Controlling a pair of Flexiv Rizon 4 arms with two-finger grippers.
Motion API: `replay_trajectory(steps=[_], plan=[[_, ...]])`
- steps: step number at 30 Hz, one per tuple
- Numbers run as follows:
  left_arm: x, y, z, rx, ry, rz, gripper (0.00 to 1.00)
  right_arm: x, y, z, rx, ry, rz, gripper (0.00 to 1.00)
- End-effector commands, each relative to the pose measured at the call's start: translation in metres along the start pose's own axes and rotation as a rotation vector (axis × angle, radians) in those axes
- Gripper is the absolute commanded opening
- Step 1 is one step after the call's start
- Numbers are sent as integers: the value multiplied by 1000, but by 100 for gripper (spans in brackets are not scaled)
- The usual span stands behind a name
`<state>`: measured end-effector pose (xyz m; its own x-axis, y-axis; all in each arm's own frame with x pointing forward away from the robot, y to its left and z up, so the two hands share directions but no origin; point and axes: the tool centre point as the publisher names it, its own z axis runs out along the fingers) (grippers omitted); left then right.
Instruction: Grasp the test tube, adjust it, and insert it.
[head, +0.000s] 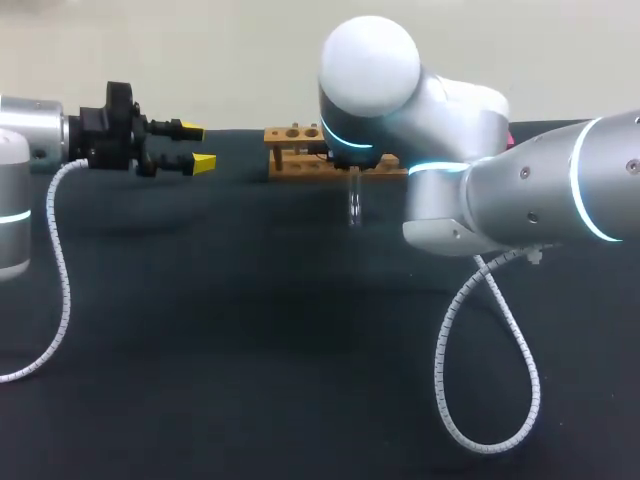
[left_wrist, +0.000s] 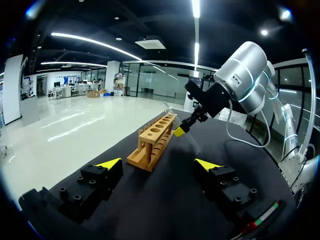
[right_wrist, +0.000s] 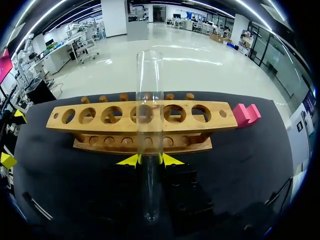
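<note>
A clear glass test tube (right_wrist: 150, 80) stands between the yellow tips of my right gripper (right_wrist: 150, 160), which is shut on it. The tube lines up with a middle hole of the wooden rack (right_wrist: 220, 122) just ahead of the fingers. In the head view the tube (head: 354, 200) hangs upright below my right arm's wrist, in front of the rack (head: 295, 150); the arm's white joint hides the fingers there. My left gripper (head: 197, 146) hovers open to the left of the rack, holding nothing. In the left wrist view the left gripper (left_wrist: 157, 164) points at the rack (left_wrist: 155, 137) and the right gripper (left_wrist: 182, 130).
A pink block (right_wrist: 246, 114) lies at the rack's right end, partly hidden in the head view (head: 511, 140). White coiled cables hang from both arms over the dark table (head: 250, 330). The rack stands near the table's far edge.
</note>
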<state>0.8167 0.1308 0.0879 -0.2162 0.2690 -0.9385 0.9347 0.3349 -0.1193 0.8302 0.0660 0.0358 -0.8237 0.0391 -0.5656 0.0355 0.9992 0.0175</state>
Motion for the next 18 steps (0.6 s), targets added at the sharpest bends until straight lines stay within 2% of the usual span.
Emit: replay_trajectory(steps=[1,8,18], plan=[[1,-1,-1,-2,-4,3,100,2,-1,3,-2,2,4,0],[1,-1,-1,-2,-4,3,100,3,-2,-5,4,-11,31,0],[1,-1,-1,-2,-4,3,100,-1,2,-42,32,-97,118,0]])
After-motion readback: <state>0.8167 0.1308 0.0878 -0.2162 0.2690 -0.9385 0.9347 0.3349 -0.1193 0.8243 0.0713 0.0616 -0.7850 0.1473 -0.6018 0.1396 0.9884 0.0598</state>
